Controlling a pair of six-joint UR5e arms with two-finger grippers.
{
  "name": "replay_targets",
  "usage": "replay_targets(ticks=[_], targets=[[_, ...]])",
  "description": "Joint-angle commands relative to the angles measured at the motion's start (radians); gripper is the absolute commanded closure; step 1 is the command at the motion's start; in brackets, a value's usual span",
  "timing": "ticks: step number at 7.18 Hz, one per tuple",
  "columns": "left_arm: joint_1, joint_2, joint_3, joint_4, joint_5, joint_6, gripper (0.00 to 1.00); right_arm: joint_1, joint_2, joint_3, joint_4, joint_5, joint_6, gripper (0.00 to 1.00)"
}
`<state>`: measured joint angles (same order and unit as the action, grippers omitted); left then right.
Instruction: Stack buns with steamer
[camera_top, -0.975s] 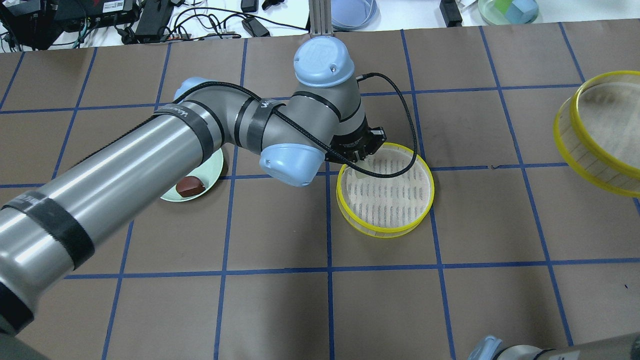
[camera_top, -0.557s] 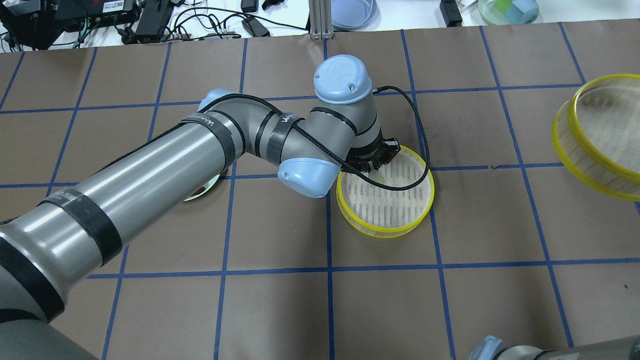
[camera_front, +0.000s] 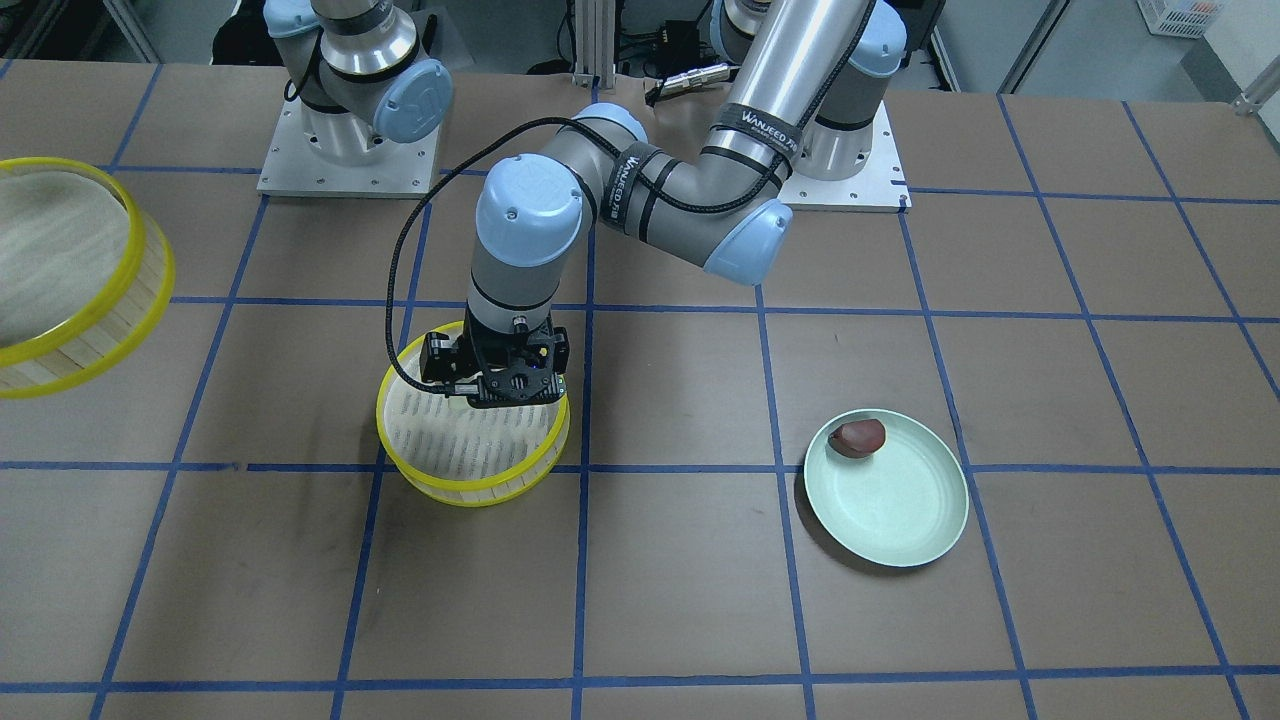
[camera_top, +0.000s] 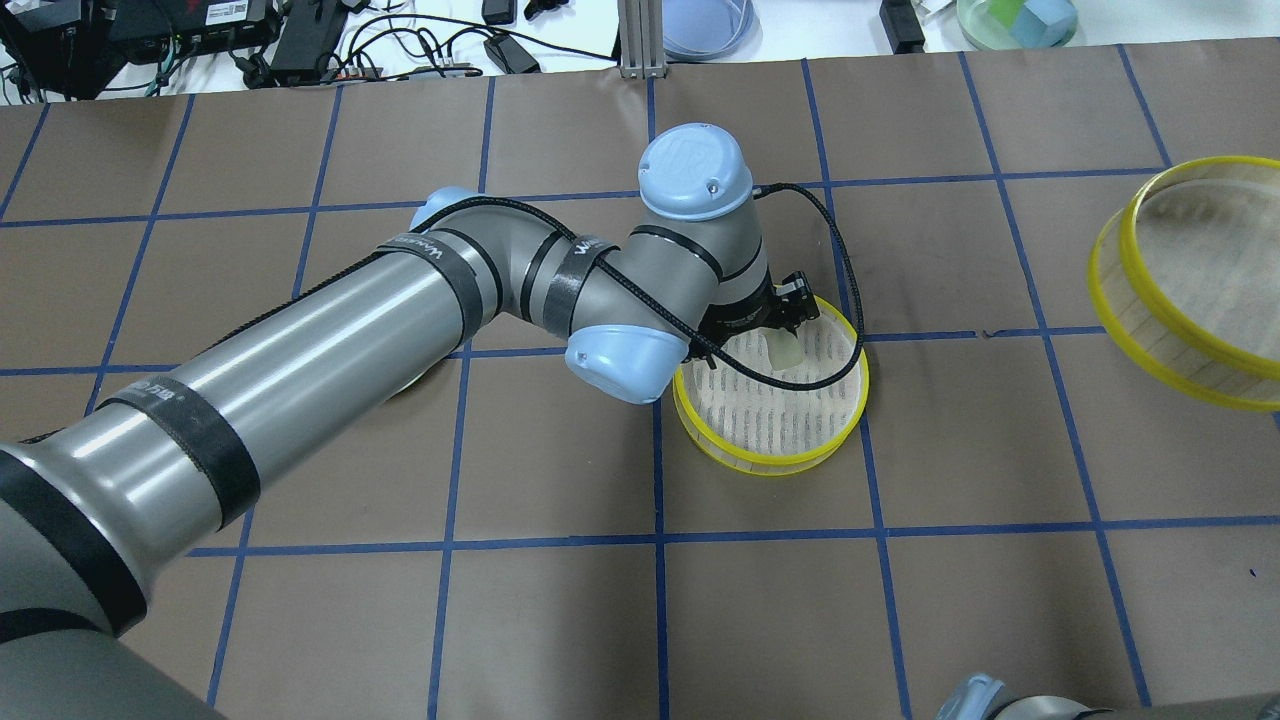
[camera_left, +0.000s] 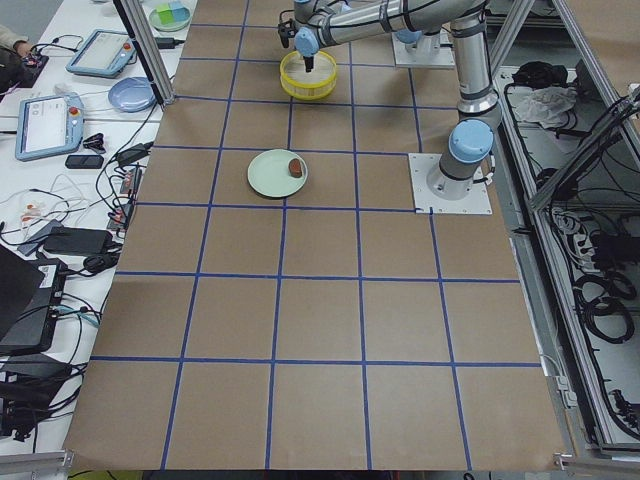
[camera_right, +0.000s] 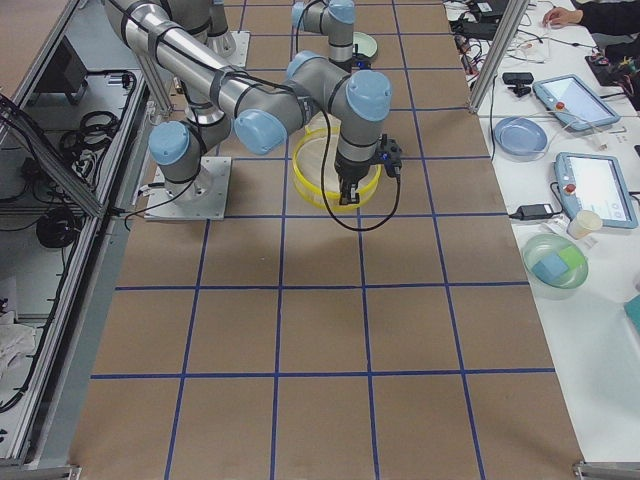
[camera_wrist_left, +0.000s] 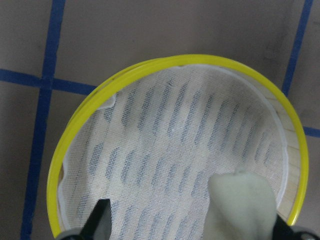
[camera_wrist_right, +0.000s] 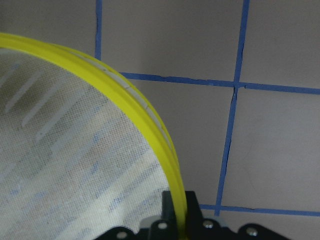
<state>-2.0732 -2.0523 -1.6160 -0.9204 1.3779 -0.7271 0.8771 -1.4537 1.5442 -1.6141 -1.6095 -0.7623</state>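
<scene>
One steamer tray (camera_top: 770, 465) stands on the table at centre; it also shows in the front view (camera_front: 470, 495). My left gripper (camera_top: 772, 338) hangs just inside its far rim, jaws open wide. In the left wrist view the cream-white bun (camera_wrist_left: 242, 205) sits over the tray's white floor next to one finger (camera_wrist_left: 101, 220), and it shows from overhead (camera_top: 783, 350). The reddish-brown bun (camera_front: 860, 437) lies on the pale green plate (camera_front: 900, 520). My right gripper (camera_wrist_right: 180, 212) is shut on the rim of the second steamer tray (camera_top: 1150, 335), held tilted above the table.
My left arm crosses the table's middle and hides the plate from overhead. Cables, tablets and bowls line the far table edge (camera_top: 400, 40). Both arm bases (camera_front: 340, 150) stand at the robot's side.
My left gripper has moved right and lower into the centre tray, and the cream bun now shows beneath it. The arm now covers the plate. The held tray has shifted slightly left.
</scene>
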Motion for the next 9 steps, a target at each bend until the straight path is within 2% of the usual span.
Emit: replay_targets(ticks=[1,4,5,6,7,8,9], targets=[[0.001,0.001,0.002,0.0,0.001,0.003,0.0,0.038,0.001,0.004,-0.004,0.0,0.113,1.0],[0.004,0.015,0.01,0.0,0.007,0.015,0.0,0.112,0.001,0.004,0.01,-0.04,0.227,1.0],[0.033,0.05,0.013,-0.003,0.019,0.087,0.0,0.121,0.001,0.007,0.011,-0.033,0.263,1.0],[0.115,0.088,0.011,-0.03,0.053,0.157,0.0,0.156,-0.002,0.028,0.011,-0.03,0.317,1.0],[0.17,0.131,0.007,-0.122,0.069,0.225,0.0,0.184,-0.002,0.034,0.01,-0.027,0.381,1.0],[0.197,0.162,-0.002,-0.182,0.19,0.314,0.0,0.233,-0.002,0.042,0.011,-0.026,0.449,1.0],[0.229,0.176,-0.004,-0.22,0.242,0.358,0.0,0.288,-0.002,0.053,0.011,-0.026,0.528,1.0]])
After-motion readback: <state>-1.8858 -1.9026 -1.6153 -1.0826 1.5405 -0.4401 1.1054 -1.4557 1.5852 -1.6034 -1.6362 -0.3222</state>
